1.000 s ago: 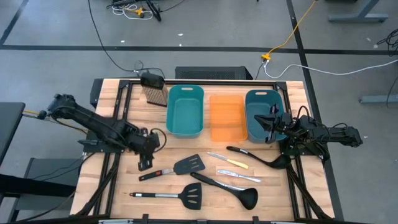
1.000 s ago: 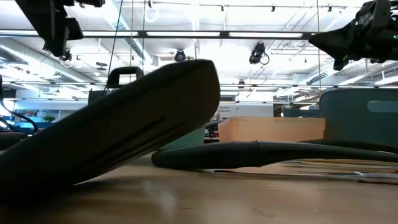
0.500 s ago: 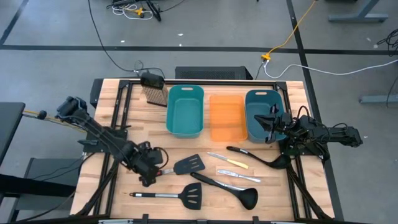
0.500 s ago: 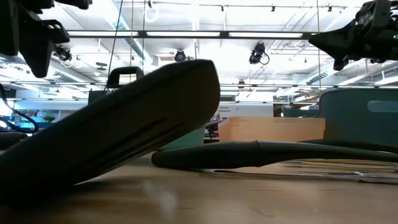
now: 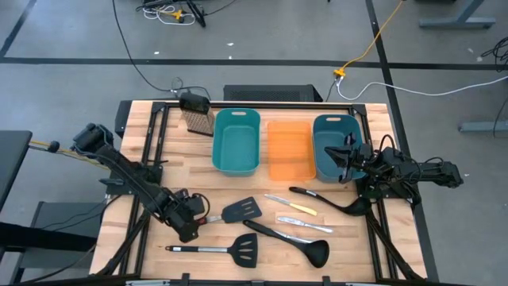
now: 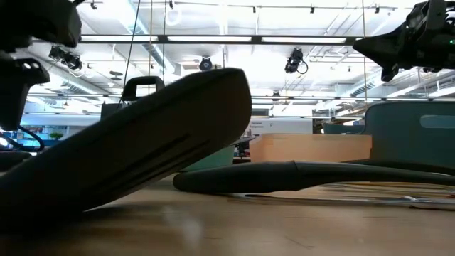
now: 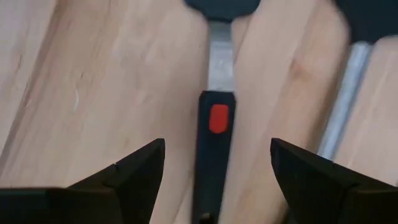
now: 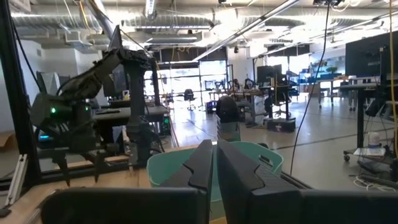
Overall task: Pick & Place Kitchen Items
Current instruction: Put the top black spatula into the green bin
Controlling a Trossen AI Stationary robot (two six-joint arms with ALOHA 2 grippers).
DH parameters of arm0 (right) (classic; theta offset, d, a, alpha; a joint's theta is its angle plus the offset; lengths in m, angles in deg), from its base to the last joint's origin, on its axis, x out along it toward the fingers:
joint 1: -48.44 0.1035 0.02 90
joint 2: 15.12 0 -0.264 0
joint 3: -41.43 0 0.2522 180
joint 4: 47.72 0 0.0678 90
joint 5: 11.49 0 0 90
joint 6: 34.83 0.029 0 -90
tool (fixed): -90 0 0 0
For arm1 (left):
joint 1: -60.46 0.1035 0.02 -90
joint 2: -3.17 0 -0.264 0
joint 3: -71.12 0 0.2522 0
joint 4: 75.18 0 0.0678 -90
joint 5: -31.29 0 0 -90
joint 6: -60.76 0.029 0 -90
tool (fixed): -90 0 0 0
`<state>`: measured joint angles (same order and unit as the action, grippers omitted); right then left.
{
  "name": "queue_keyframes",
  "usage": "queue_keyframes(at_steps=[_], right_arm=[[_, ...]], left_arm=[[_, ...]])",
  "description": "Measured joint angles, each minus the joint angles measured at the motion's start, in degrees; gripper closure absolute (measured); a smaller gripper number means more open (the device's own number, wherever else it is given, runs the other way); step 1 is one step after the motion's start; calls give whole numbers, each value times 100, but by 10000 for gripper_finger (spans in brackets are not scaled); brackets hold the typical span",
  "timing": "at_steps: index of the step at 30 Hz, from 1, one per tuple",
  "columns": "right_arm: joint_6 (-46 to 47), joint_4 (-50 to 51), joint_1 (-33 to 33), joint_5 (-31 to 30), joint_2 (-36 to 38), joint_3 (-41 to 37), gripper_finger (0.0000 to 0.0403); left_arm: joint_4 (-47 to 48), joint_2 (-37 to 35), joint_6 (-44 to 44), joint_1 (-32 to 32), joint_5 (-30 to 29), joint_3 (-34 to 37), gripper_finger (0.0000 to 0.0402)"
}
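Your left gripper hangs low, fingers spread either side of the red-and-black spatula handle lying on the counter. Your right gripper waits pressed together above the right teal bin.

Two dark jointed arms, black claws

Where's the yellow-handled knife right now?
High view: the yellow-handled knife lies right of centre, between the red-handled spatula and a ladle.
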<state>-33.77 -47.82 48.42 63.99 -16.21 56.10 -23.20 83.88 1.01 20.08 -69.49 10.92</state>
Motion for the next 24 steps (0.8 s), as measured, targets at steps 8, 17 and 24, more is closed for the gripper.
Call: queue_keyframes(at_steps=[8,17,24], right_arm=[[-2,10,-1,-2,0,0,371],[-4,25,-1,-2,-2,0,371],[-7,23,-2,-3,-2,0,371]], left_arm=[[-172,701,256,-2,157,-23,105],[-274,1129,405,26,-3,-44,106],[-338,1343,511,39,32,-66,108]])
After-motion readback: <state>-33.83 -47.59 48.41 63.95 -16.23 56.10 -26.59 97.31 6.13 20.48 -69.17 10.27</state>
